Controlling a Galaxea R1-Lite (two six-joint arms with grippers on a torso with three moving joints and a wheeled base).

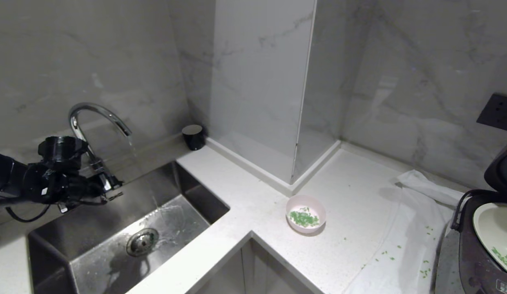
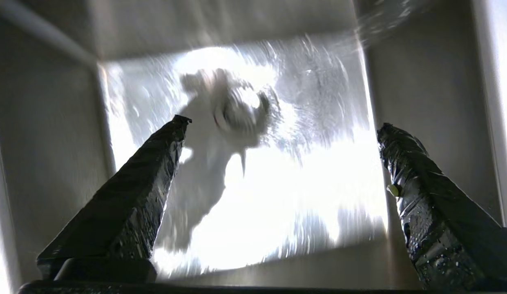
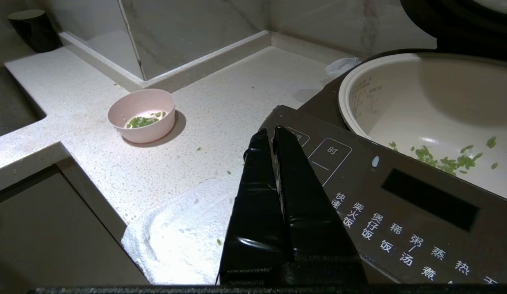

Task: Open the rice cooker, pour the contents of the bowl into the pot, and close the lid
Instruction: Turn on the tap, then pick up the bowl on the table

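While water runs from the faucet (image 1: 99, 118) into the steel sink (image 1: 114, 261), the left hand (image 1: 108, 188) hangs over the basin near the tap, fingers spread wide with nothing between them; wrist view looks down at the wet sink floor and drain (image 2: 237, 110). One green bit sticks to a finger (image 2: 394, 190).

Bowl (image 1: 305, 213): upright on the white surface (image 1: 245, 192), just beyond the inner corner of the front edge, some contents (image 1: 304, 219) in it. Open room round it, except close behind, where the wall's corner stands.

Rice cooker (image 1: 478, 249): at the right edge of the head view, lid (image 1: 500, 169) raised. Pot (image 3: 433, 110) holds scattered green bits. A white cloth (image 1: 416, 232) lies beside the cooker, loose bits on it, reaching to the surface's front edge.

Right hand (image 3: 269, 132): fingers pressed together, empty, tips above the cooker's front panel edge.

Black cup (image 1: 193, 136) stands by the back wall, near the sink corner.
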